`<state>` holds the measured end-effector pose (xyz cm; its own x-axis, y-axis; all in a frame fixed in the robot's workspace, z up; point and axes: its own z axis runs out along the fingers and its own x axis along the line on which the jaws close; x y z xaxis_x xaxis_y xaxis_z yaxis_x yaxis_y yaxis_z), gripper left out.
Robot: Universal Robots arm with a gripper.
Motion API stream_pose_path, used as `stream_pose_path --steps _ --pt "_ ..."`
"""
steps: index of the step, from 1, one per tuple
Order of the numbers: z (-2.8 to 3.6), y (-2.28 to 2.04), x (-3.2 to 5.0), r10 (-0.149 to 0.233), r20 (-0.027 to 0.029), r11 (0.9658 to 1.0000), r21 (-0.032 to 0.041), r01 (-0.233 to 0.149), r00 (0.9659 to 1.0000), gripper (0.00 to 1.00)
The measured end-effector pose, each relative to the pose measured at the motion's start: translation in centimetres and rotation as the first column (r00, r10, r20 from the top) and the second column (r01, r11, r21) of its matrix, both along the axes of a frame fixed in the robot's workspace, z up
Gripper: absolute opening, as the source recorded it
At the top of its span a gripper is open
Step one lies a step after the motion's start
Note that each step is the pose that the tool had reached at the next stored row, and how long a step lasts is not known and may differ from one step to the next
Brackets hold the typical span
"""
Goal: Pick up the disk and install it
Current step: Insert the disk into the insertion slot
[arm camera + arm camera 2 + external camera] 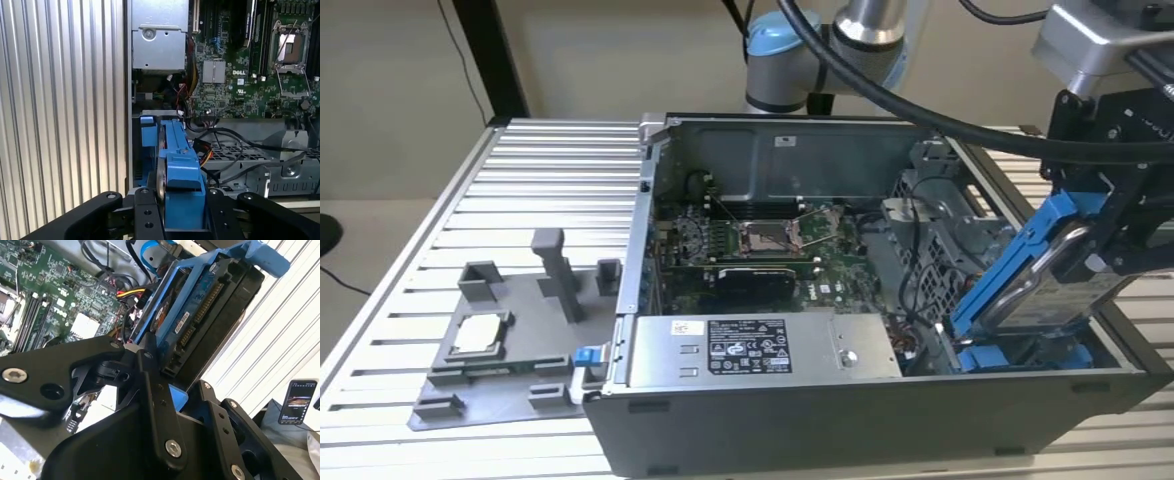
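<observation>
While the arm hangs over the open computer case (854,430), its pincer (1107,262) is clenched on the disk (1041,270), squeezing the blue carrier from both sides. You can see that well in the first wrist view. The disk is tilted on edge, lower end dipped inside the case at the exterior view's right, beside the motherboard (761,240), upper end above the rim. The case stands on the ribbed metal counter (520,170).
</observation>
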<state>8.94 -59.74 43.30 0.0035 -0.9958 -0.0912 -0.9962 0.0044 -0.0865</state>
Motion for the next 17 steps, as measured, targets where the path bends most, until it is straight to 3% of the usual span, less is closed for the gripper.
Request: stream_pose_path --steps 17 --pt "-2.24 0.00 -0.08 0.000 -0.0009 1.0000 -0.0001 0.000 1.0000 0.00"
